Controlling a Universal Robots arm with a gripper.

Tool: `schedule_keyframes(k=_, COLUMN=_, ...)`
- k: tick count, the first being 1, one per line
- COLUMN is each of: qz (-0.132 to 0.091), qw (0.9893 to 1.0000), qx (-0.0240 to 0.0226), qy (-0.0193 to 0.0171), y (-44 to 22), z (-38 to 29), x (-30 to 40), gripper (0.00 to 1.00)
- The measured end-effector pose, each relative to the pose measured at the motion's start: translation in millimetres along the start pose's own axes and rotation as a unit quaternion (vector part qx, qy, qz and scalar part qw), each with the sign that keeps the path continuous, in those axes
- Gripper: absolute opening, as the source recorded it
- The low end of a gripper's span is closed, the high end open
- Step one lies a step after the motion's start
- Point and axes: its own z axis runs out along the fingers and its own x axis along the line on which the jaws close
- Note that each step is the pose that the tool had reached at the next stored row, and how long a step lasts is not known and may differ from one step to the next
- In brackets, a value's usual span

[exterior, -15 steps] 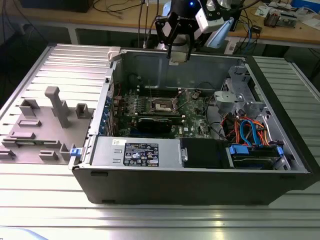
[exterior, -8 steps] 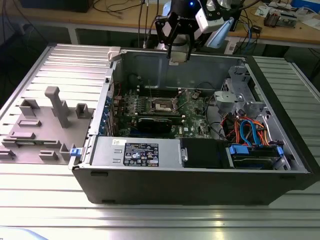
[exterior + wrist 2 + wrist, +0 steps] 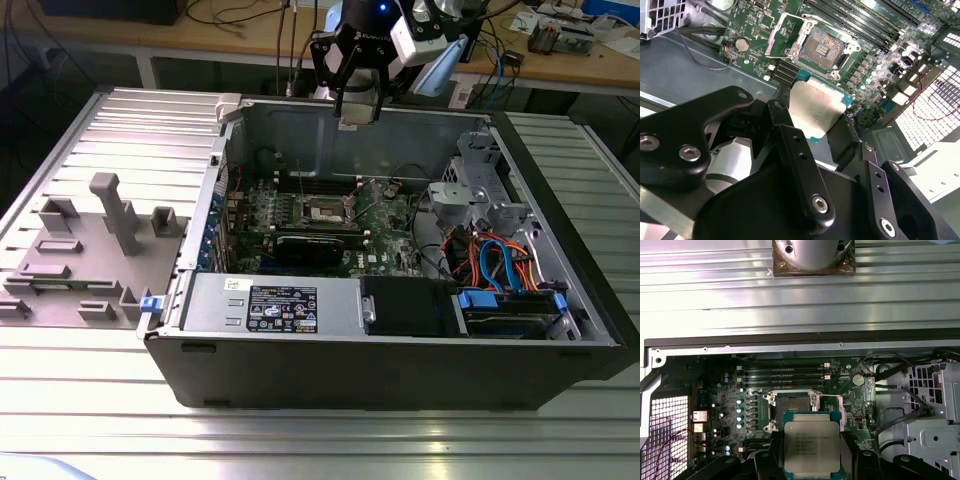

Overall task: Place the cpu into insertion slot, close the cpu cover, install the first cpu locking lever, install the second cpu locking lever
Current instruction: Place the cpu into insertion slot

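My gripper [image 3: 357, 108] hangs above the far wall of the open computer case [image 3: 400, 360], shut on the cpu [image 3: 811, 447]. The cpu is a flat silver-grey square on a green edge, pinched by its sides between black fingers [image 3: 774, 452]. In the second wrist view the cpu [image 3: 815, 107] is well above the motherboard. The insertion slot [image 3: 822, 47] lies bare with its contact field showing, and it appears in the exterior view as a dark square [image 3: 325, 208]. The cpu cover [image 3: 782, 35] stands flipped open beside the slot. In the first wrist view the slot [image 3: 790, 407] sits just beyond the cpu.
A black card [image 3: 315, 245] lies across the board nearer the front. The power supply [image 3: 270, 305] runs along the case front. A drive cage with orange and blue cables [image 3: 500, 270] is at the exterior view's right. Grey fixtures [image 3: 110, 215] stand outside, to its left.
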Motion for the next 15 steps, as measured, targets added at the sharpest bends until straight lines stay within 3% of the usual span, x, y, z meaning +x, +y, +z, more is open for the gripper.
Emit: schedule_keyframes(k=15, qz=0.009, qw=1.0000, qx=-0.0001, qy=-0.0008, y=0.0, z=0.0, x=0.0, gripper=0.54)
